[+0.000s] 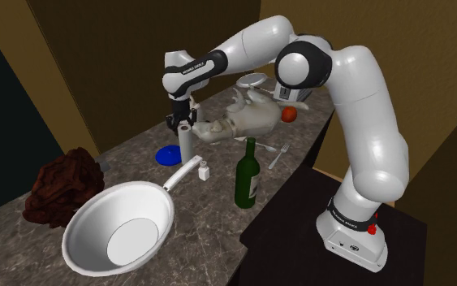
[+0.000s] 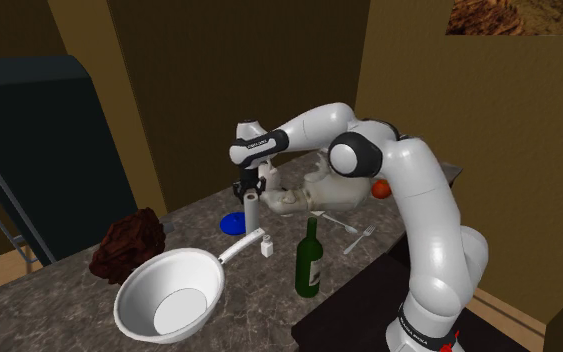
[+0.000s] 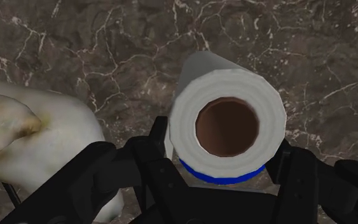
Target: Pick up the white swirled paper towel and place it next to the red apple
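Dark veined tabletop (image 1: 210, 244) carries a white frying pan (image 1: 121, 231), with a reddish-brown lump (image 1: 64, 185) just beside it. A green bottle (image 1: 247, 175) stands upright near a small white shaker (image 1: 204, 171). A fork (image 1: 279, 156), a blue disc (image 1: 168, 154) and a pale figurine (image 1: 247, 118) lie farther back.

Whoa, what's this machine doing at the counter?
The white arm's black two-finger gripper is clasping an upright white paper towel roll with a brown core. The roll is beside a flat blue disc on the dark marbled counter. It is meant to end up next to the small red apple, which sits farther along the counter past a pale figurine. That move is not yet done. I cannot tell whether the roll is lifted.
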Controlling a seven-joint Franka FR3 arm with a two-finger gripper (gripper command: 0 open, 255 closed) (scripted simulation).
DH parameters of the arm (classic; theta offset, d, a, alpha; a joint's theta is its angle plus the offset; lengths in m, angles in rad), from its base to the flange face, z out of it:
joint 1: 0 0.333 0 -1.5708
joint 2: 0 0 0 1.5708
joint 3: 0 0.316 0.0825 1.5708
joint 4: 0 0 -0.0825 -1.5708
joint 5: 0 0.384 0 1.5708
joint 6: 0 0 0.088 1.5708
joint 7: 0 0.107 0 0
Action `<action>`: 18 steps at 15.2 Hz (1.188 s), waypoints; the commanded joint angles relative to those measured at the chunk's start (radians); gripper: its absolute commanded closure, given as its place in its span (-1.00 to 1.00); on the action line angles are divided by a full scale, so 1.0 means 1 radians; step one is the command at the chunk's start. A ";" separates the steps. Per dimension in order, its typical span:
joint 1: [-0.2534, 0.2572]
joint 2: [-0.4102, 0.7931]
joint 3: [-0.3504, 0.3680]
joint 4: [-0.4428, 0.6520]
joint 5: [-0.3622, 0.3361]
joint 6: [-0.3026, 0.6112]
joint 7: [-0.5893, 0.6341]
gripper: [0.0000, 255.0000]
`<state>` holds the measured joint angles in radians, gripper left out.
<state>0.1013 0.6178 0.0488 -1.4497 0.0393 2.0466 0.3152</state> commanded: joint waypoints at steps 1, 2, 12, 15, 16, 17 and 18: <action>0.000 -0.011 0.000 0.013 0.000 -0.024 0.001 1.00; 0.000 -0.016 0.000 0.019 0.000 -0.034 0.002 1.00; 0.000 -0.055 0.001 0.092 0.000 -0.147 0.007 1.00; 0.000 -0.062 0.001 0.121 -0.001 -0.183 0.009 1.00; 0.000 -0.064 0.001 0.131 -0.001 -0.195 0.010 1.00; 0.000 -0.066 0.001 0.141 -0.001 -0.207 0.010 1.00; 0.000 -0.068 0.001 0.152 -0.001 -0.220 0.011 1.00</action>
<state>0.1015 0.5497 0.0501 -1.3112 0.0386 1.8407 0.3259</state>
